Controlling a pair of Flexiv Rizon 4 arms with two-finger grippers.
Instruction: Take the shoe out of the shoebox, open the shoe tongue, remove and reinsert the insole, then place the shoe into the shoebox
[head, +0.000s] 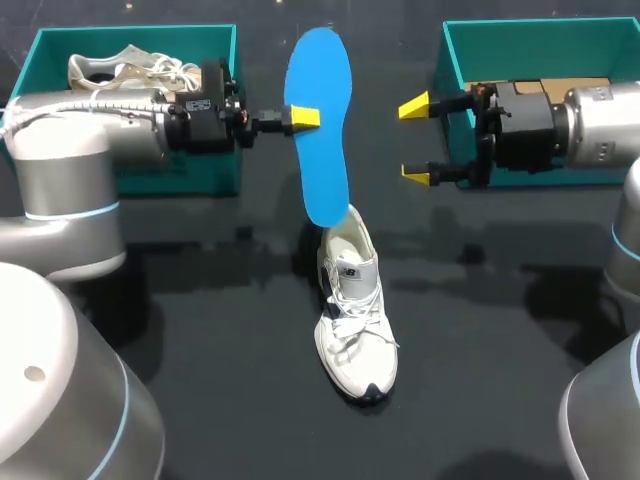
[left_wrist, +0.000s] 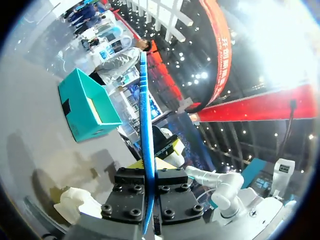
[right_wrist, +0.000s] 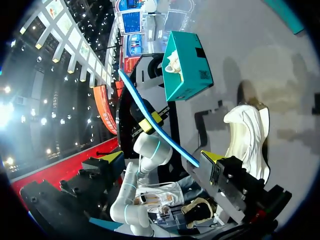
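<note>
A blue insole (head: 318, 120) hangs upright above the table, with my left gripper (head: 305, 117) shut on its edge near the middle. In the left wrist view the insole (left_wrist: 145, 125) shows edge-on between the fingers. Its lower end is just over the heel opening of a white shoe (head: 355, 315), which stands on the dark table with its toe toward the front. My right gripper (head: 415, 140) stands open to the right of the insole, apart from it. In the right wrist view the insole (right_wrist: 155, 125) is ahead of the open gripper (right_wrist: 162, 156), and the shoe (right_wrist: 247, 135) is beside it.
A teal shoebox (head: 215, 180) at the back left holds a second white shoe (head: 130, 70). Another teal shoebox (head: 455, 50) stands at the back right, behind my right wrist. Bare dark table surrounds the shoe.
</note>
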